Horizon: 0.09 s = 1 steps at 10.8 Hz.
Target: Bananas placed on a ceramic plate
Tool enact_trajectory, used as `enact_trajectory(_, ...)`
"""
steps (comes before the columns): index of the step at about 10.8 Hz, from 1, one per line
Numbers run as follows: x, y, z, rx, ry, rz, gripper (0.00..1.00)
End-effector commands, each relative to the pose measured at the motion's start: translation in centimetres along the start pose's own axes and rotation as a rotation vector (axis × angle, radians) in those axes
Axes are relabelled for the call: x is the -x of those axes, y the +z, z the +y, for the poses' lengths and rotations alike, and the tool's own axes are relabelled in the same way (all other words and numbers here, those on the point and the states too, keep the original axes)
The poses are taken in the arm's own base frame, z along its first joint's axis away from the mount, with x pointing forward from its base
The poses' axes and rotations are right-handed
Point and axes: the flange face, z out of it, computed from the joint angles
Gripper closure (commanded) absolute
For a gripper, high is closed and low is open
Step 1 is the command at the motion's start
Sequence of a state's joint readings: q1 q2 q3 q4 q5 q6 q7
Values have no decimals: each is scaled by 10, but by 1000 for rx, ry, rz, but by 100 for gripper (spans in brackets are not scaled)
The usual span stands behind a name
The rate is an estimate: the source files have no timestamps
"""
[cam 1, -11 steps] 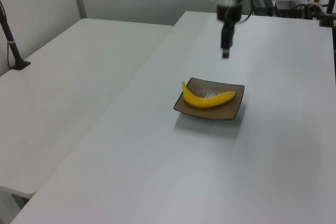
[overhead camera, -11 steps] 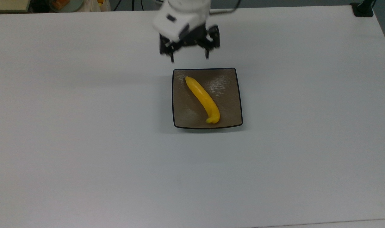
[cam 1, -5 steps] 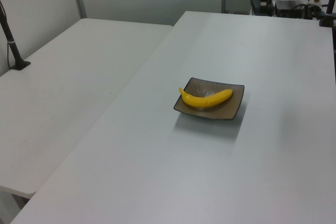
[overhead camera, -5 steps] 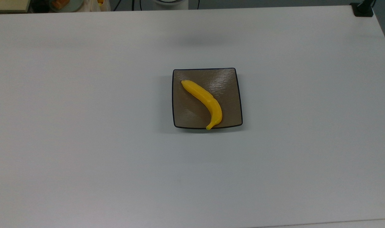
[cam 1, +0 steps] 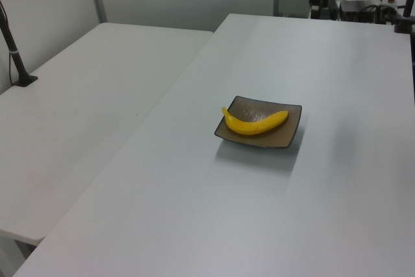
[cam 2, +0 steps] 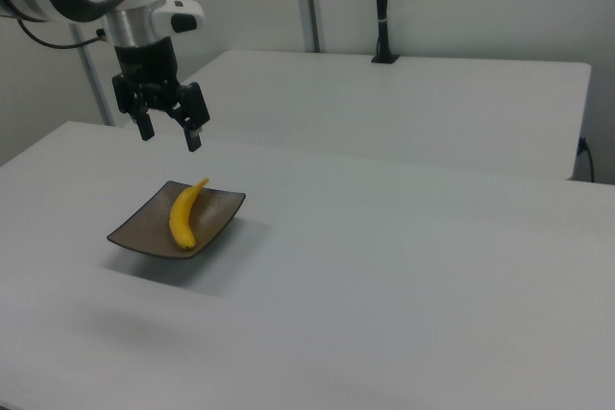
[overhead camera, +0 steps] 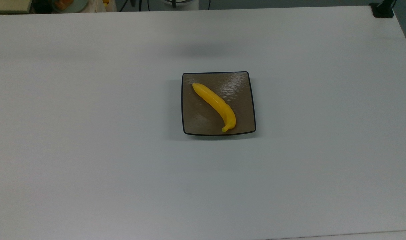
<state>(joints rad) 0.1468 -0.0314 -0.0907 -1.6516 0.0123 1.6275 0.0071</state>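
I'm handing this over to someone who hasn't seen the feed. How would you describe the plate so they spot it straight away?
On the big white table, near its middle in the top view, sits a single square dish: the ceramic plate. It is glossy brown with a thin dark rim and rounded corners, and a yellow banana lies diagonally across it.

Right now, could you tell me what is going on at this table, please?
A Franka arm is working over a white table. The yellow banana lies diagonally on the square brown plate, with nothing holding it. In the right view the end effector hangs open and empty in the air above the plate, apart from the banana. Judging by how things lie, the placing looks done.
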Motion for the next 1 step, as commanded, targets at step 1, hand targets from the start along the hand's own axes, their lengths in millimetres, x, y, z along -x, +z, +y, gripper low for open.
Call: enact_trajectory(1,1,0,-15,-17,-40,12,0)
